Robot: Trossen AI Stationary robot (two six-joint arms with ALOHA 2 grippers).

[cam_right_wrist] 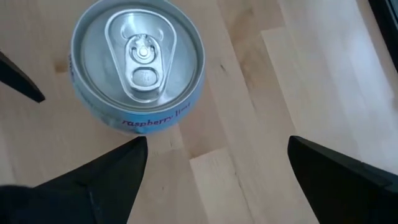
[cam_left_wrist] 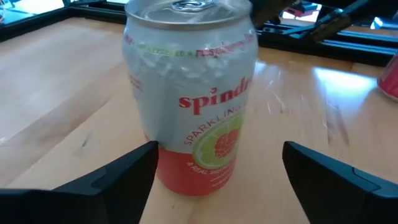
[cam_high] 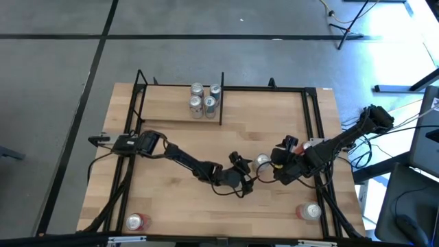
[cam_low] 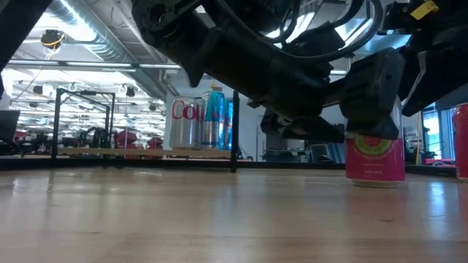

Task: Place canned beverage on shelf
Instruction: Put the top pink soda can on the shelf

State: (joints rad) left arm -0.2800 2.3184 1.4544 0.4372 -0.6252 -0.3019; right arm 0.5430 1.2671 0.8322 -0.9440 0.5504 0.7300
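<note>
A silver and pink can (cam_high: 263,161) stands upright on the tabletop, right of centre; it also shows in the low view (cam_low: 374,157). My left gripper (cam_high: 251,167) is open at table height, and its fingers stand just short of the can (cam_left_wrist: 193,106) without closing on it. My right gripper (cam_high: 276,167) is open just right of the can and above it, looking down on the can's top (cam_right_wrist: 138,59). The shelf (cam_high: 164,106) is at the table's far side, left of centre, and several cans (cam_high: 204,99) stand on its right end.
A can (cam_high: 137,221) lies at the near left corner and another can (cam_high: 310,211) at the near right. A red can (cam_low: 462,142) shows at the low view's right edge. Black metal rods (cam_high: 312,123) frame the table. Bare wood lies between the can and the shelf.
</note>
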